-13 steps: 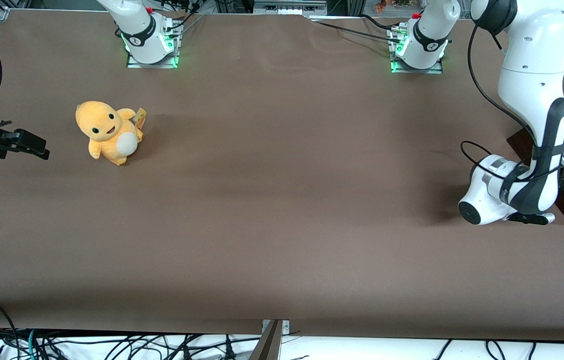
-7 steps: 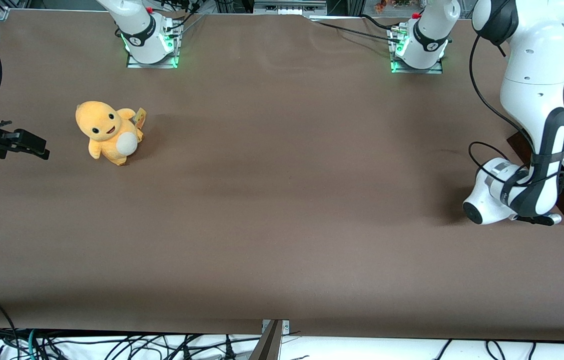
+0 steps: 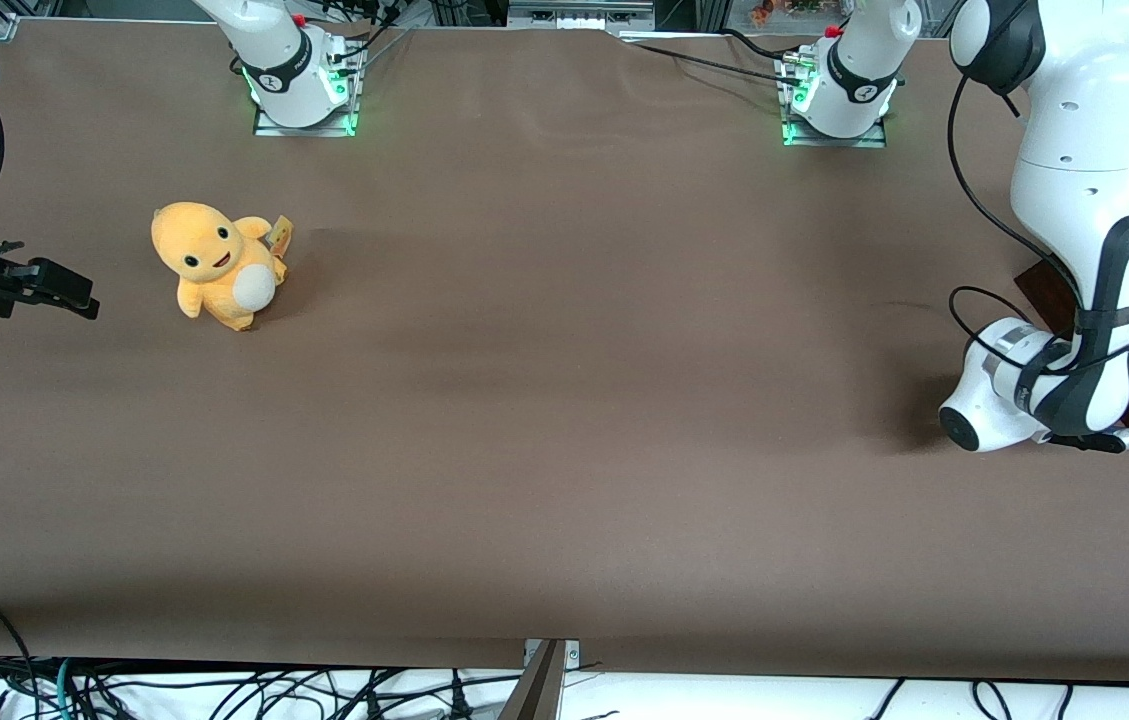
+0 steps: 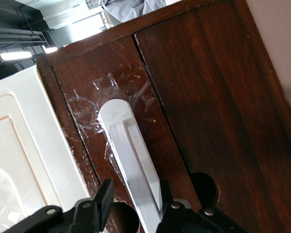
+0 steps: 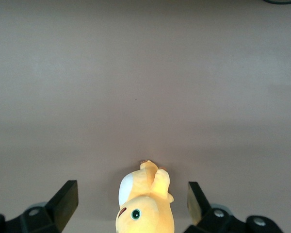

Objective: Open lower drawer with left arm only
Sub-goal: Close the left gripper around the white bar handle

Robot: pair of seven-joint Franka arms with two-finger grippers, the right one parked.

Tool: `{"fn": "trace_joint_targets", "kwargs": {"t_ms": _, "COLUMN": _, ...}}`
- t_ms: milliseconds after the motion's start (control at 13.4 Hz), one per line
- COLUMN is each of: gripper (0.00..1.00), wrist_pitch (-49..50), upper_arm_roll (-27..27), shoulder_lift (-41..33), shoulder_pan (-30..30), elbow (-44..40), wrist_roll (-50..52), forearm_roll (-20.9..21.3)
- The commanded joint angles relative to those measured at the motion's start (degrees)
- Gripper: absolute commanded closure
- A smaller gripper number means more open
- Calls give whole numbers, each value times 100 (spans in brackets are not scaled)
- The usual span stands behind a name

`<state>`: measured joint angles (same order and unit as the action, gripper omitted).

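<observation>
Gripper [image 4: 135,204] spread around the white handle [image 4: 128,160] of the lower drawer [image 4: 184,111].

Drawer shut, at the working arm's end edge of the brown table [image 3: 564,420]. Lots of bare room mid-table. Left arm [image 3: 1074,250] bent low there. Yellow plush toy [image 3: 216,263] toward the parked arm's end.

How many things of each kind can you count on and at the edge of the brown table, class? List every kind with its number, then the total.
Orange plush toys with a white belly: 1
Dark reddish-brown wooden drawer units: 1
Long white bar handles, with the left arm's end effector astride one, a finger on each side: 1
Cream-white panels: 1
Total: 4
</observation>
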<state>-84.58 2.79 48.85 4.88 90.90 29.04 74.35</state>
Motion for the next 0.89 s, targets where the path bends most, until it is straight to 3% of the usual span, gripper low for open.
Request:
{"fn": "trace_joint_targets", "kwargs": {"t_ms": 0, "gripper": 69, "wrist_pitch": 56, "upper_arm_roll": -33, "shoulder_lift": 186, "shoulder_pan": 22, "elbow": -239, "wrist_roll": 23, "forearm_roll": 167}}
{"fn": "trace_joint_targets", "kwargs": {"t_ms": 819, "gripper": 85, "wrist_pitch": 100, "upper_arm_roll": -77, "shoulder_lift": 230, "shoulder_pan": -233, "elbow": -362, "wrist_roll": 23, "forearm_roll": 53}}
